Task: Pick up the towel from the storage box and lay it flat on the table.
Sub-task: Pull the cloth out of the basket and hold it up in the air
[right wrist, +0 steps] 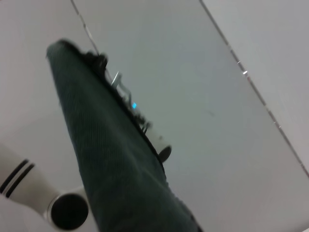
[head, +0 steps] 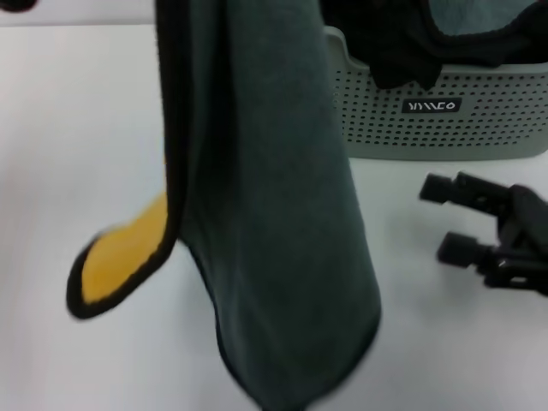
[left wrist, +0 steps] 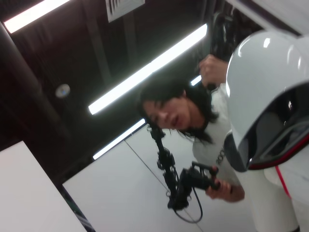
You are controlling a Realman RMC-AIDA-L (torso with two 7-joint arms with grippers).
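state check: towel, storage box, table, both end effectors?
towel: out of the box, hanging lengthwise in the air, dark grey-teal face to the head camera, yellow corner curled out at its lower left; not laid flat.
storage box: upright on the table, dark cloth still inside, draped over its rim.
table: bare white where visible.
right end effector: low over the table in front of the box, open, holding nothing.
left end effector: out of view.

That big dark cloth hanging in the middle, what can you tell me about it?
The grey-teal towel with black edging hangs lengthwise in long folds above the white table, its top out of the head view, so what holds it is unseen. It looks like soft, fine-napped fabric. A lower corner curls out toward the robot's left, showing the bright yellow other face. It hangs in front of the pale perforated storage box, already outside it.
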